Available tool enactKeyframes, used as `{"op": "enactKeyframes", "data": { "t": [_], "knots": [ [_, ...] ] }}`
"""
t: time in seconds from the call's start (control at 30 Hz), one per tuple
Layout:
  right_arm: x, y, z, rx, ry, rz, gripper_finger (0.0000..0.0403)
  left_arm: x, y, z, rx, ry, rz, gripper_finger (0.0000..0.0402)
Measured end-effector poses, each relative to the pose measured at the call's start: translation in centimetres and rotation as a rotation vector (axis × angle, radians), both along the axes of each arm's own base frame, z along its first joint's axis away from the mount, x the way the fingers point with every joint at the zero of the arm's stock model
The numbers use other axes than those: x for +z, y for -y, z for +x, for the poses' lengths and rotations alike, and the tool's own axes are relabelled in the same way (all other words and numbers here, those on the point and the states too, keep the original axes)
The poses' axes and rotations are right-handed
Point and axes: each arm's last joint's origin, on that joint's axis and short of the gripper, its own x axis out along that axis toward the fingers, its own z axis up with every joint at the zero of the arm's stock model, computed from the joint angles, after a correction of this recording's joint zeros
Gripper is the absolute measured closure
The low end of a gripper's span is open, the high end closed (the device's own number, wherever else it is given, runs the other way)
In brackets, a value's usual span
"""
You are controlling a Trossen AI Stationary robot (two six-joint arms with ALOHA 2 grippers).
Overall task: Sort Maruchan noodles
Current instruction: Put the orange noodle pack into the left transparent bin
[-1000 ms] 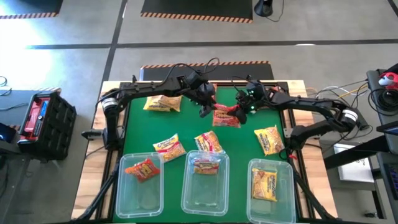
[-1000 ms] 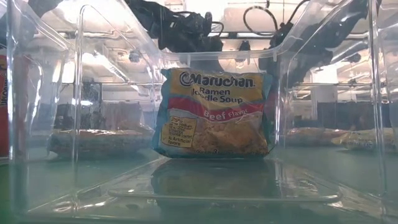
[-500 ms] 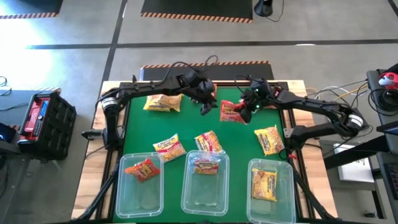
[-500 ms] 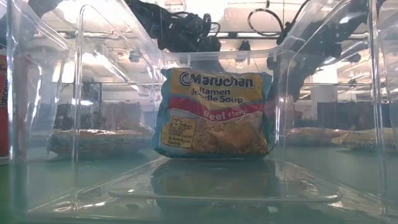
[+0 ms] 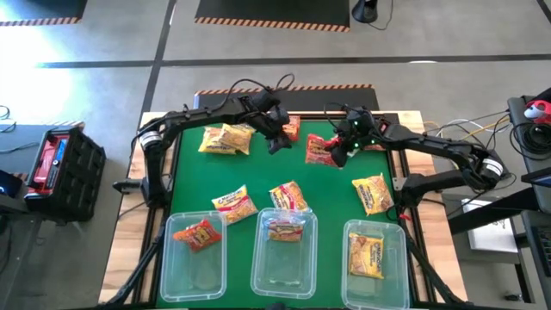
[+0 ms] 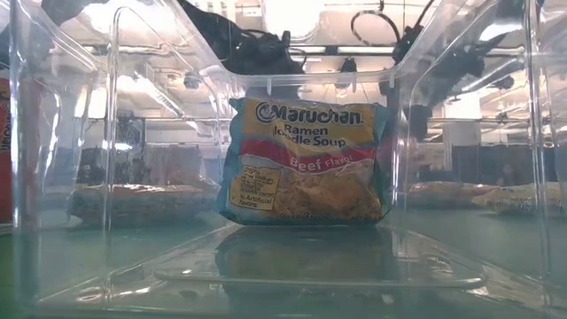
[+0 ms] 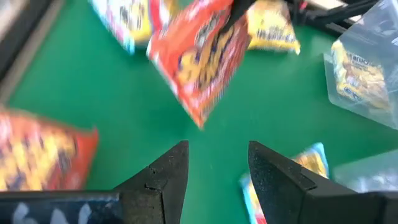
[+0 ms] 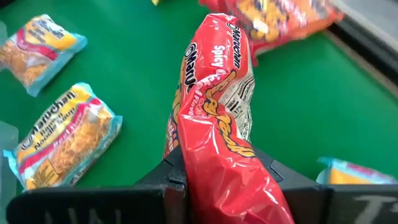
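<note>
My right gripper (image 5: 337, 151) is shut on a red Maruchan packet (image 5: 319, 151) above the green mat near the far edge; the packet also shows in the right wrist view (image 8: 214, 93) and the left wrist view (image 7: 199, 56). My left gripper (image 5: 277, 140) is open and empty, just left of that packet; in its wrist view the fingers (image 7: 217, 168) stand apart above the mat. Another red packet (image 5: 291, 129) and two yellow ones (image 5: 225, 139) lie flat at the far side. Three more packets (image 5: 234, 204) (image 5: 289, 196) (image 5: 372, 191) lie flat mid-table. My right gripper pinches one end of the red packet (image 8: 214, 171) between its two fingers, and the wrapper is bunched and creased there. The packet reaches out beyond the fingertips. In the left wrist view it hangs tilted, its lower corner (image 7: 200, 118) clear of the mat.
Three clear tubs stand along the near edge: the left one (image 5: 196, 275) holds a red packet, the middle one (image 5: 284, 271) a beef packet that stands against its far wall (image 6: 306, 159), the right one (image 5: 375, 280) a yellow packet. A black crate (image 5: 65, 168) sits left of the table.
My right gripper has kept the red packet off the mat and carried it a little toward the far right. My left gripper has drawn back toward the far left, away from it, uncovering another red packet.
</note>
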Motion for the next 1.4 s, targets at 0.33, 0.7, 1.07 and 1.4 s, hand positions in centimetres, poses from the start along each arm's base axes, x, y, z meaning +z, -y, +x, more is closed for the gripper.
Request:
{"op": "enactKeyframes", "data": {
  "t": [0.33,0.7,1.07,1.4],
  "knots": [
    [3.8,0.2,0.3,0.104,-0.064,-0.098,0.0332,1.0,0.7,1.4,-0.017,0.125,0.069,0.0239],
    [4.7,0.8,1.1,0.209,-0.157,-0.132,0.0332,1.7,1.2,2.4,-0.052,0.213,0.230,0.0172],
    [7.0,2.1,2.8,0.320,-0.148,-0.264,0.0332,2.8,1.8,3.3,-0.100,0.322,0.396,0.0155],
    [7.8,2.4,5.1,0.435,-0.155,-0.331,0.0332,3.1,1.7,3.5,-0.049,0.337,0.464,0.0154]
  ]
}}
